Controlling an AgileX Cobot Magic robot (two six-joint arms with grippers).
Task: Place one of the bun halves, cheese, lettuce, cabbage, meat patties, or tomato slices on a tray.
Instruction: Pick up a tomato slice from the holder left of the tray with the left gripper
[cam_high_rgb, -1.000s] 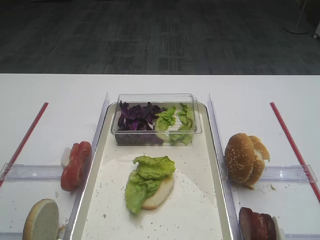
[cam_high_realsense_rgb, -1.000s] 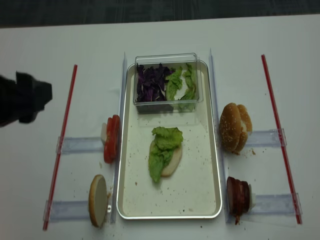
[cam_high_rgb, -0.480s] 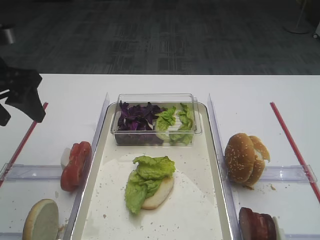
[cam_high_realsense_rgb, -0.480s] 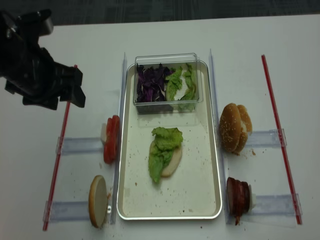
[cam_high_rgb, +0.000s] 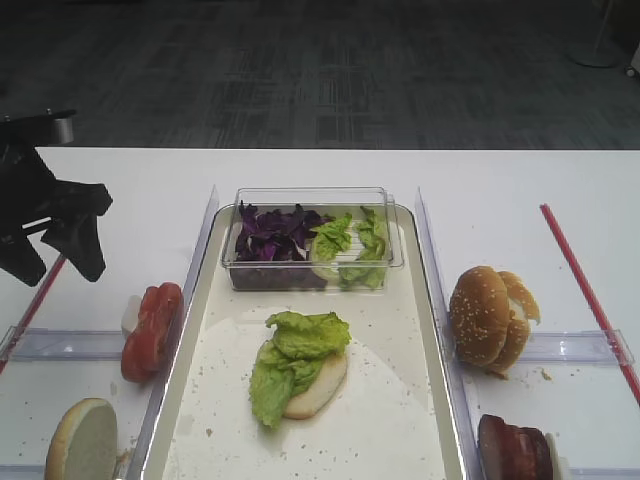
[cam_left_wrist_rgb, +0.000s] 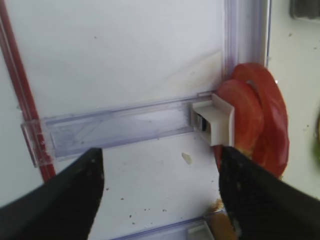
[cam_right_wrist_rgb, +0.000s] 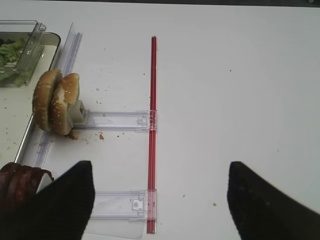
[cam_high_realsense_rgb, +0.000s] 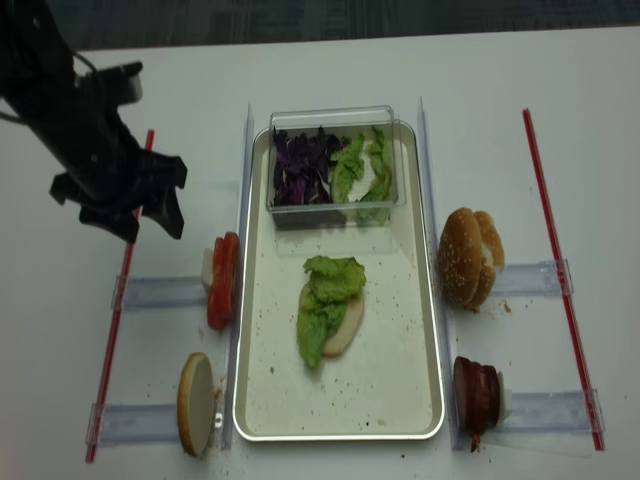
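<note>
The left gripper (cam_high_realsense_rgb: 146, 218) hangs spread wide and empty above the table, just left of the upright tomato slices (cam_high_realsense_rgb: 223, 279) beside the tray (cam_high_realsense_rgb: 400, 400). The right gripper (cam_right_wrist_rgb: 160, 200) looks parted too, though only its dark fingertips show.

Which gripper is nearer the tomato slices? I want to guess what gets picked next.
Left. The left gripper hovers open just above and left of the tomato slices. The right gripper is across the tray, near the meat patties.
</note>
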